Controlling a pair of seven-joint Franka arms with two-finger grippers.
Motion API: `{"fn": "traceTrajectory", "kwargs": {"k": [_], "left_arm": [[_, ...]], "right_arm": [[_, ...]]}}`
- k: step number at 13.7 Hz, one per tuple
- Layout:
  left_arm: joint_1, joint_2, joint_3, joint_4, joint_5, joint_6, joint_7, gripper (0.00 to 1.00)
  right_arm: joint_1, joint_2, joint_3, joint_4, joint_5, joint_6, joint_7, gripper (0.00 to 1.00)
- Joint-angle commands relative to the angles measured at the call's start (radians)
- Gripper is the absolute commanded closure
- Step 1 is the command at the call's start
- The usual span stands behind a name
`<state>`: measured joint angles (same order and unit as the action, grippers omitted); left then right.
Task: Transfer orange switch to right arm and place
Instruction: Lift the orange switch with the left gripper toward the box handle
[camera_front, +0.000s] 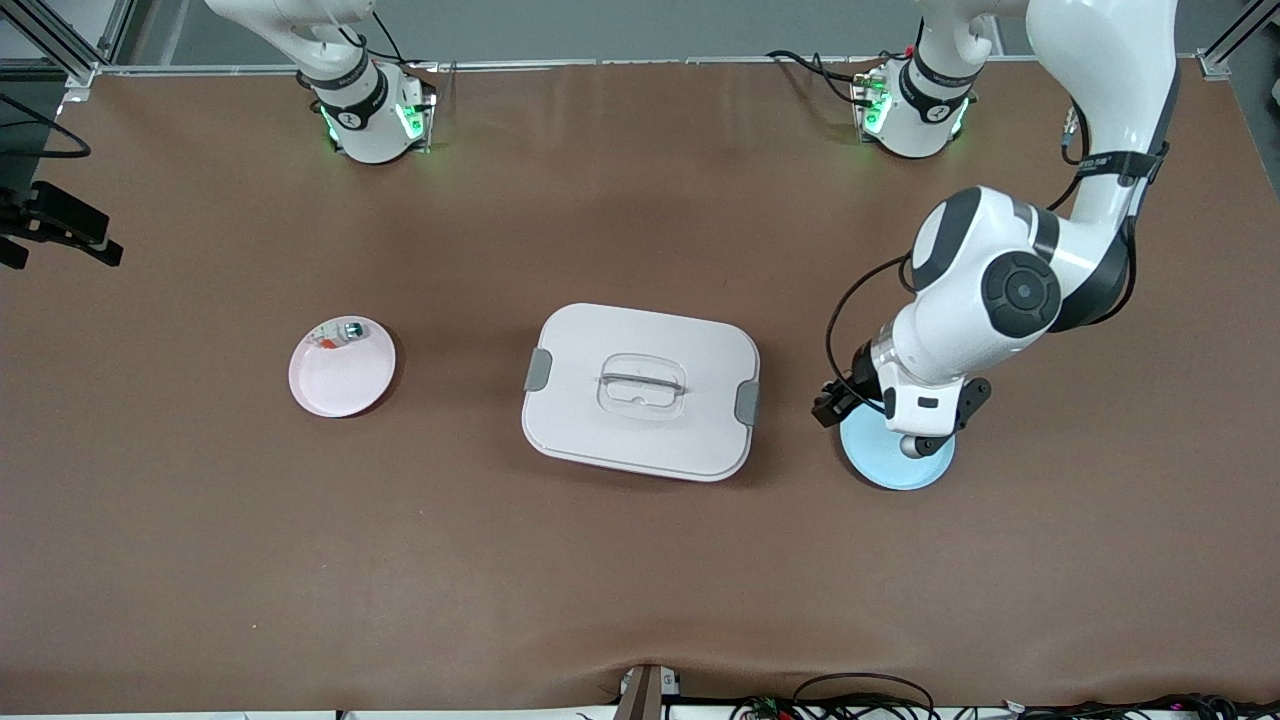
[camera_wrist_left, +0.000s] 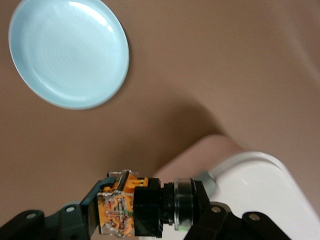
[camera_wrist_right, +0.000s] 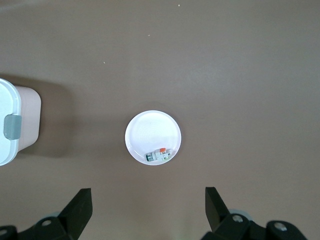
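Observation:
My left gripper (camera_wrist_left: 145, 209) is shut on the orange switch (camera_wrist_left: 122, 210), a stubby part with a black body, an orange block at one end and a clear round cap at the other. In the front view the left gripper (camera_front: 908, 440) hangs over the light blue plate (camera_front: 878, 474); the switch is hidden under the hand there. The blue plate (camera_wrist_left: 67, 50) is bare in the left wrist view. My right gripper (camera_wrist_right: 148, 210) is open and empty, high over the table above the pink plate (camera_wrist_right: 150, 131). It is at the left edge of the front view.
The pink plate (camera_front: 345, 388) toward the right arm's end holds a whitish part (camera_front: 340, 335) with a green end, also in the right wrist view (camera_wrist_right: 160, 156). A white lidded box (camera_front: 640, 395) with grey clips stands mid-table between the plates.

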<state>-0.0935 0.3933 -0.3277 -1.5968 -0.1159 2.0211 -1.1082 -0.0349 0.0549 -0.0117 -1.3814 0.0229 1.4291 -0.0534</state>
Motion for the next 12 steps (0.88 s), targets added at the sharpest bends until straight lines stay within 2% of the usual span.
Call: {"fn": "traceTrajectory", "kwargs": {"k": [1, 4, 7, 10, 12], "left_arm": [[0.012, -0.068, -0.025, 0.043, -0.12, -0.054, -0.092, 0.77], [0.003, -0.128, -0.031, 0.047, -0.284, -0.054, -0.234, 0.77], [0.001, -0.162, -0.08, 0.079, -0.428, -0.047, -0.336, 0.77], [-0.015, -0.154, -0.143, 0.107, -0.449, -0.025, -0.491, 0.77], [-0.023, -0.151, -0.189, 0.107, -0.449, 0.034, -0.6, 0.77]], "right_arm": [[-0.006, -0.012, 0.004, -0.004, 0.003, 0.001, 0.014, 0.0], [-0.006, -0.012, 0.004, -0.004, 0.002, -0.001, 0.012, 0.0], [-0.006, -0.01, 0.003, -0.004, 0.002, -0.001, 0.012, 0.0], [-0.008, -0.003, 0.003, -0.004, 0.002, 0.001, 0.014, 0.0], [-0.013, 0.002, 0.003, -0.004, 0.005, 0.001, 0.003, 0.0]]}}
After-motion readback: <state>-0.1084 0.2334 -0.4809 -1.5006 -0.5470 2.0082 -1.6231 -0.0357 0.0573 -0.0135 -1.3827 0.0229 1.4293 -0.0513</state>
